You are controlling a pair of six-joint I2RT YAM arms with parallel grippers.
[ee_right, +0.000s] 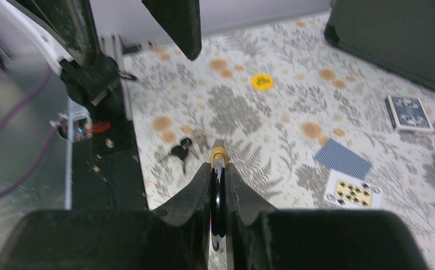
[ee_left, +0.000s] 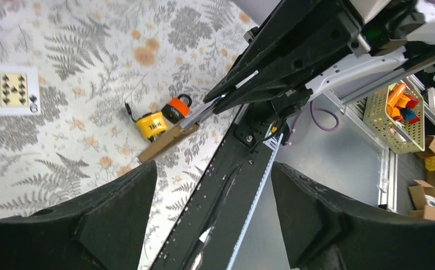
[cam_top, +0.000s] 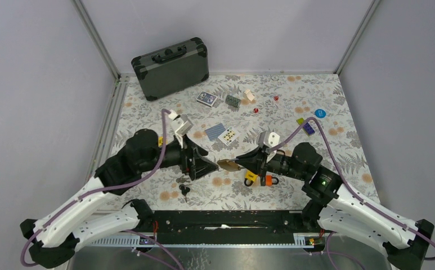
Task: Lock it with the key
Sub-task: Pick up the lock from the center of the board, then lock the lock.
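My right gripper [cam_top: 243,163] is shut on a brass-coloured padlock [cam_top: 226,164], seen edge-on between the fingers in the right wrist view [ee_right: 219,160], where its silver shackle is clamped. It hangs well above the table. My left gripper [cam_top: 206,163] is open and empty, facing the padlock from the left with a small gap; its fingers [ee_left: 119,208] frame the padlock [ee_left: 167,143]. A black bunch of keys [cam_top: 184,190] lies on the table below the left gripper and also shows in the right wrist view [ee_right: 181,152].
A yellow padlock [cam_top: 251,176] and an orange padlock [cam_top: 270,180] lie under the right gripper. A grey case [cam_top: 170,67] stands at the back left. Card decks [cam_top: 207,98], loose cards [cam_top: 222,134], dice and a blue disc [cam_top: 320,113] lie further back.
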